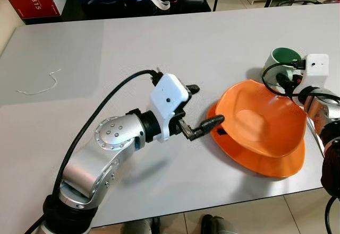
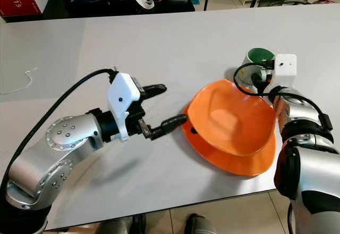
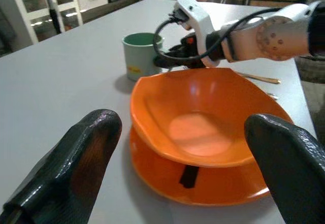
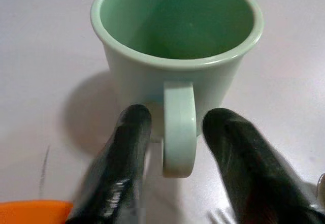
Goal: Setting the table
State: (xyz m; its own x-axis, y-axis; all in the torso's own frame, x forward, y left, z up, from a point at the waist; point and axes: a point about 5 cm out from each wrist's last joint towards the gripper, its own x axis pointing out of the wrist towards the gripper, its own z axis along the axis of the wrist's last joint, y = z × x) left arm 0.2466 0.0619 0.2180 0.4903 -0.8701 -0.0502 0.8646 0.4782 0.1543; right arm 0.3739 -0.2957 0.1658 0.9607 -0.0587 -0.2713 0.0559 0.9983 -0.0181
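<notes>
Two grippers work over the grey table (image 1: 133, 48). Left gripper (image 1: 204, 106) hovers with its fingers spread wide, just left of the orange bowl (image 1: 265, 120), which sits on an orange plate (image 1: 265, 162) near the right edge. Right gripper (image 4: 175, 132) straddles the handle of the green mug (image 4: 177, 36) beyond the bowl, fingers apart, not yet clamped.

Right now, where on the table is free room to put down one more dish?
The wide grey table is bare from the white string across to the far edge, beyond the left claw. The right side is crowded: orange bowl on orange plate, green mug, right claw around its handle.
</notes>
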